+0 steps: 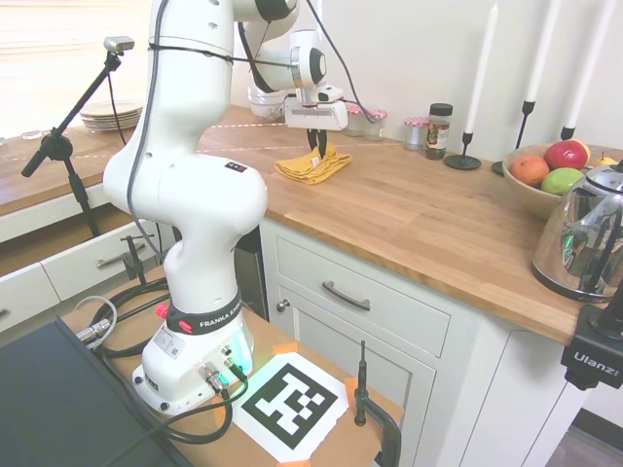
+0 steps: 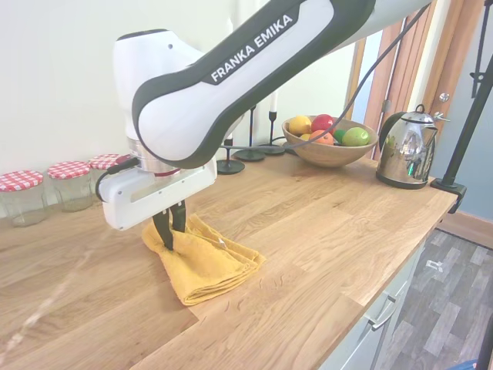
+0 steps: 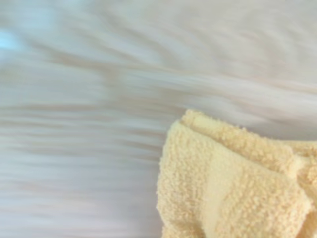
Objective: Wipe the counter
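I see my gripper [image 2: 172,231] pinched closed on a raised fold of a yellow terry cloth [image 2: 206,262], which otherwise lies flat on the wooden counter [image 2: 323,223]. Behind the cloth, against the wall, stand three glass jars with red-checked lids [image 2: 71,185]; I cannot tell their contents. Farther along the counter from the cloth, past black candle holders [image 2: 250,142], a wooden bowl [image 2: 330,153] holds a lemon, red apple, orange and green apple, with a steel kettle [image 2: 408,146] beside it.

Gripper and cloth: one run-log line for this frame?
phase: wiping | gripper: shut on yellow cloth | cloth: folded, flat on counter | nearest: jars
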Robot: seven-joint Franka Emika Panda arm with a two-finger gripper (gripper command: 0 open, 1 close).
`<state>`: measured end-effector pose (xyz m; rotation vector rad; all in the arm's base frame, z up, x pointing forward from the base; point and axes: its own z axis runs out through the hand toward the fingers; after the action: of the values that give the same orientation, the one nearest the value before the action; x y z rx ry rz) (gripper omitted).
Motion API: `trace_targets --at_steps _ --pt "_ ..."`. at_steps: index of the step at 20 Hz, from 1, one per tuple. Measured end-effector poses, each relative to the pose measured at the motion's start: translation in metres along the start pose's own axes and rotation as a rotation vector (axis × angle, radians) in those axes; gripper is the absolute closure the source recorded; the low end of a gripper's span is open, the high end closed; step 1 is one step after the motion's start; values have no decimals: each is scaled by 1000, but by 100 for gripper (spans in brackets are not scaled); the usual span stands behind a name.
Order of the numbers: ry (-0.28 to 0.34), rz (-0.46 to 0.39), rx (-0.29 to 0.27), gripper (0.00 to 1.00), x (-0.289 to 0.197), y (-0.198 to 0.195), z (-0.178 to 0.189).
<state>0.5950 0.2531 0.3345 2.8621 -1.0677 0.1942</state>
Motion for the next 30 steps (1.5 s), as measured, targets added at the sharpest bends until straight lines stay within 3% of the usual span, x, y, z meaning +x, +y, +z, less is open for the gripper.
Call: trace_targets --at_steps 7,13,14,30 --pt "24 -46 -18 100 -56 -68 -10" --pt "35 -76 -21 100 -89 -95 -16" --pt "36 -77 -24 0 -92 -96 -17" --pt "41 -59 -52 0 -83 -90 -18"
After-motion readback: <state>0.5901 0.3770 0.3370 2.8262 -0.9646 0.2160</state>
